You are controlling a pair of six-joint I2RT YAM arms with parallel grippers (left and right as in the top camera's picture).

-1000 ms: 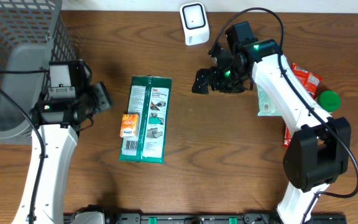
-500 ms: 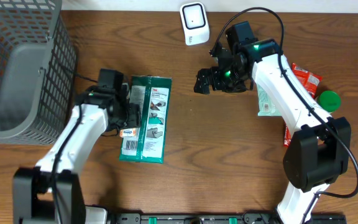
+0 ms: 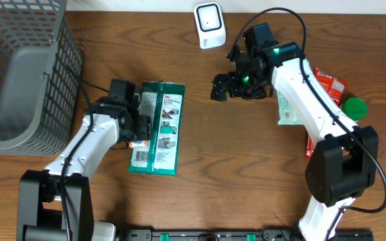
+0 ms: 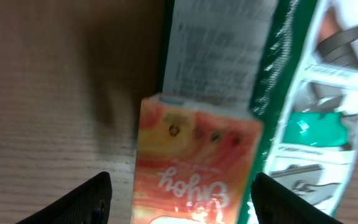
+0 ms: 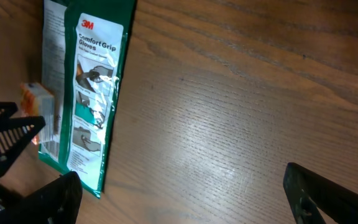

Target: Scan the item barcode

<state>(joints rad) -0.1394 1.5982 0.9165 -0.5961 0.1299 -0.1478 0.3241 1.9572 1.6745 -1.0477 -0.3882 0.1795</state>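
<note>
A small orange box (image 4: 194, 162) lies on the left part of a flat green glove package (image 3: 159, 130) on the table. My left gripper (image 4: 185, 208) is open and straddles the box, one dark finger (image 4: 86, 202) on each side with a gap to the box. From overhead the left gripper (image 3: 139, 126) covers most of the orange box (image 3: 137, 142). The white barcode scanner (image 3: 208, 25) stands at the back edge. My right gripper (image 3: 228, 87) hangs open over bare wood below the scanner, with nothing between its fingers (image 5: 328, 193). The green package (image 5: 92, 93) shows in the right wrist view too.
A grey wire basket (image 3: 19, 73) fills the back left corner. At the right, by the right arm, lie a red packet (image 3: 330, 84), a green cap (image 3: 354, 107) and a pale packet (image 3: 288, 110).
My left arm swung from beside the basket over to the orange box and its jaws widened around it. The right arm barely moved.
</note>
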